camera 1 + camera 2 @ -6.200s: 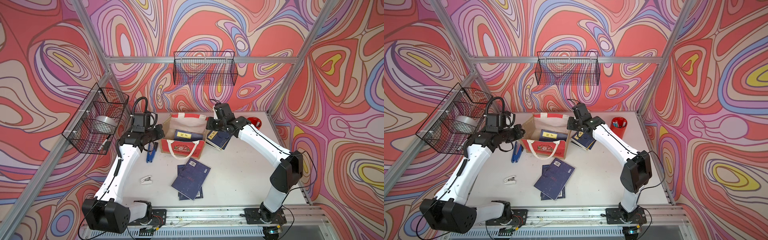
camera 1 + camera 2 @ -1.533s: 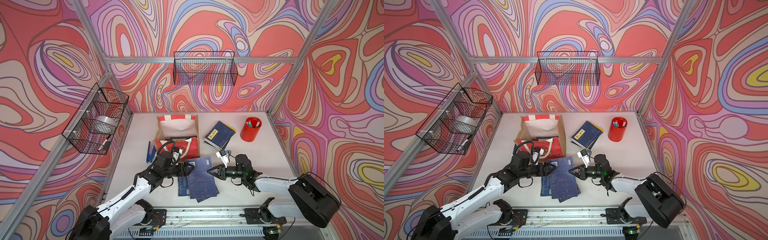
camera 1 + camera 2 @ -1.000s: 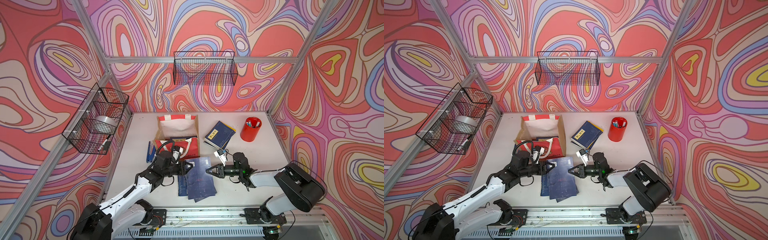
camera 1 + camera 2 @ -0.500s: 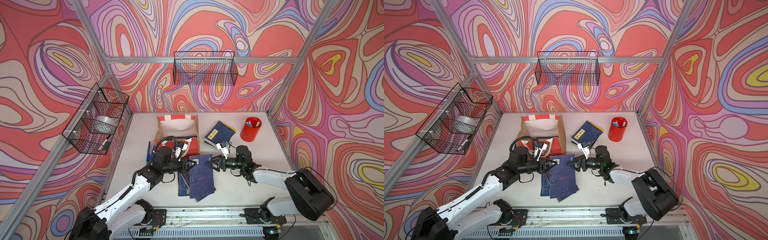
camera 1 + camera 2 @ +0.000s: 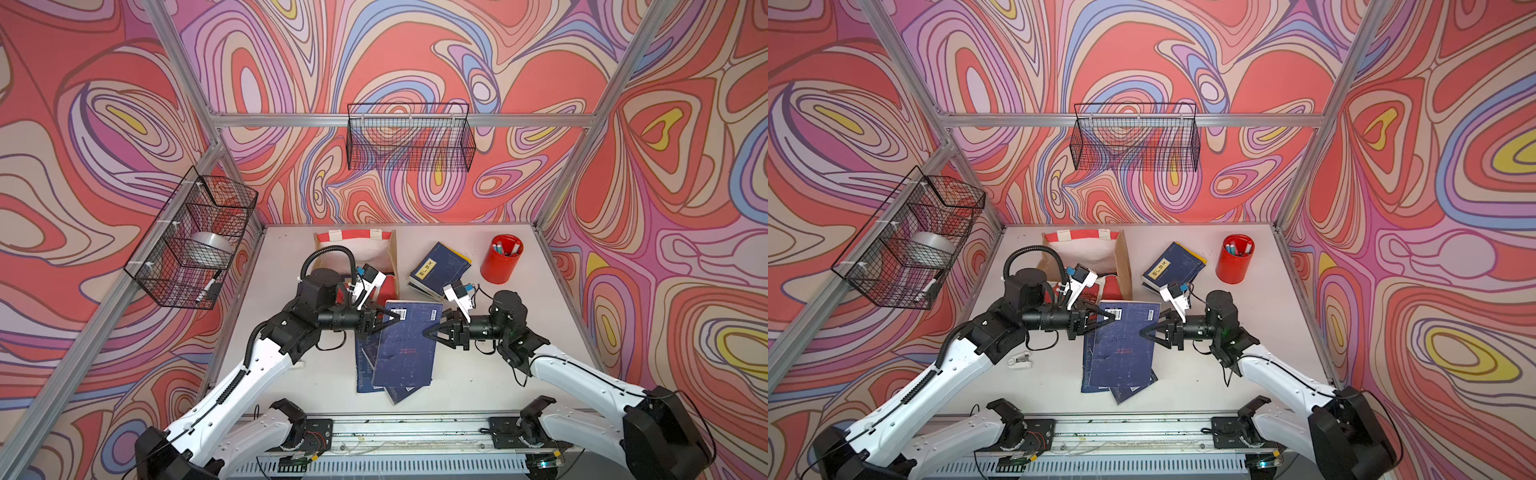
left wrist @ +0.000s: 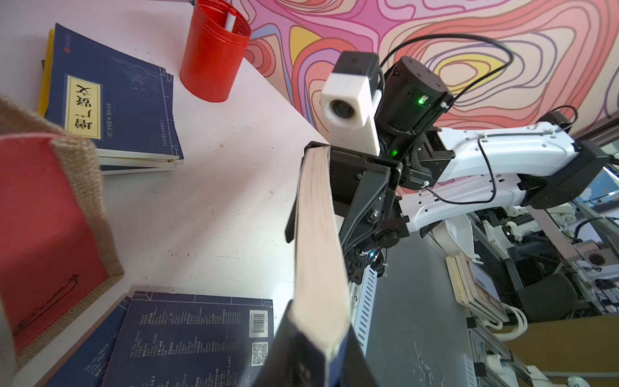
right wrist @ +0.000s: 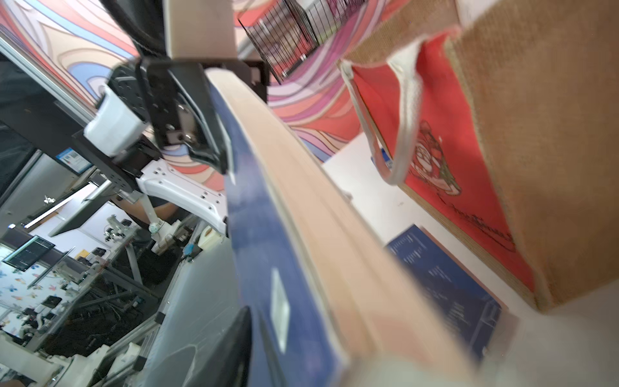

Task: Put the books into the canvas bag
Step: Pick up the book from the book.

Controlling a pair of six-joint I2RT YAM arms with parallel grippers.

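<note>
Worktop (image 5: 478,374): white and flat, and it carries everything. My left arm (image 5: 266,361) reaches across the front of the bag and my right arm (image 5: 573,370) comes in from the opposite side. They meet over the middle, one at each edge of the same book. I judge the two-sided hold is being made because a thin softcover would sag from one corner.

Canvas bag (image 5: 353,235): at the back of the worktop, mouth up, cream lining showing, front part hidden by my left arm. It sits just behind the raised book, so the carry looks short.

Raised book (image 5: 409,345): navy, barcode side up, tilted off the pile below it. I cannot tell if its near end touches the pile. It is not in the bag yet. In the left wrist view its page edge runs straight from my left jaws to my right jaws.

Loose pile (image 5: 365,374): at least two more books lying flat and skewed under the raised one. A second stack (image 5: 440,266), yellow label up, lies between the bag and the red pen cup (image 5: 500,259). The cup is not a target.

Left jaws: narrow, clamped on the book at its barcode corner.

Right jaws: about half open, straddling the opposite edge. I cannot tell if they pinch it or only sit around it.
</note>
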